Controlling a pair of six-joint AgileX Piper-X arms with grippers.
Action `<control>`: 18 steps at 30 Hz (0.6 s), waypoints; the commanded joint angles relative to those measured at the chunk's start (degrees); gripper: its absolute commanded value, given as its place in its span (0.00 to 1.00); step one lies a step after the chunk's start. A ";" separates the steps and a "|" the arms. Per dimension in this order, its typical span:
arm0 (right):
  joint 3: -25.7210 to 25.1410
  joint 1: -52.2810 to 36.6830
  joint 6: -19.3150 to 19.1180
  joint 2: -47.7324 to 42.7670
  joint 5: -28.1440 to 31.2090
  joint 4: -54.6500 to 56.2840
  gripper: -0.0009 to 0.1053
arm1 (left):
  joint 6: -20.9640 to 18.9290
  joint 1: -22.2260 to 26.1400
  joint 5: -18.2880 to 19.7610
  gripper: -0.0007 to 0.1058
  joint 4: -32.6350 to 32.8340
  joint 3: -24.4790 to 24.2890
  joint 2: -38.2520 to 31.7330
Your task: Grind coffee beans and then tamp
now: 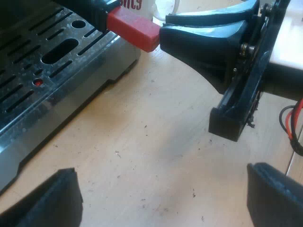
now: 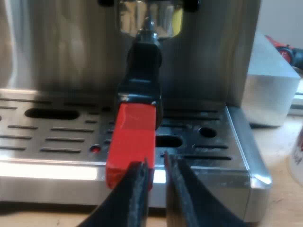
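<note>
The right gripper [image 2: 155, 163] is at the tip of the holder's red end [image 2: 132, 142]. Its two black fingers are drawn close, with a thin slit between them and nothing in it. One finger [image 2: 137, 194] lies across the tip of the red end, and from the left wrist view the fingertips meet the face of that red block. Ahead of this gripper the dark handle [image 2: 142, 66] runs up and away to the metal holder [image 2: 149, 21], which sits locked into the front of the espresso machine [image 2: 213, 52]. The handle reaches out over the slotted drip tray [image 2: 57, 135], and the red end juts past the tray's front edge. The left gripper [image 1: 161, 191] hangs low over the bare wooden tabletop [image 1: 151, 142], its fingers spread wide apart and holding nothing. The drip tray's corner is just ahead of it to one side, and the right gripper is farther ahead. A white mug [image 1: 142, 7] with red lettering stands on the tabletop beyond the red end.
</note>
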 commanded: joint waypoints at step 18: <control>-0.68 -2.84 -0.40 -0.13 2.85 -1.19 0.12 | 0.28 -0.31 0.79 0.70 -0.17 -0.15 -0.11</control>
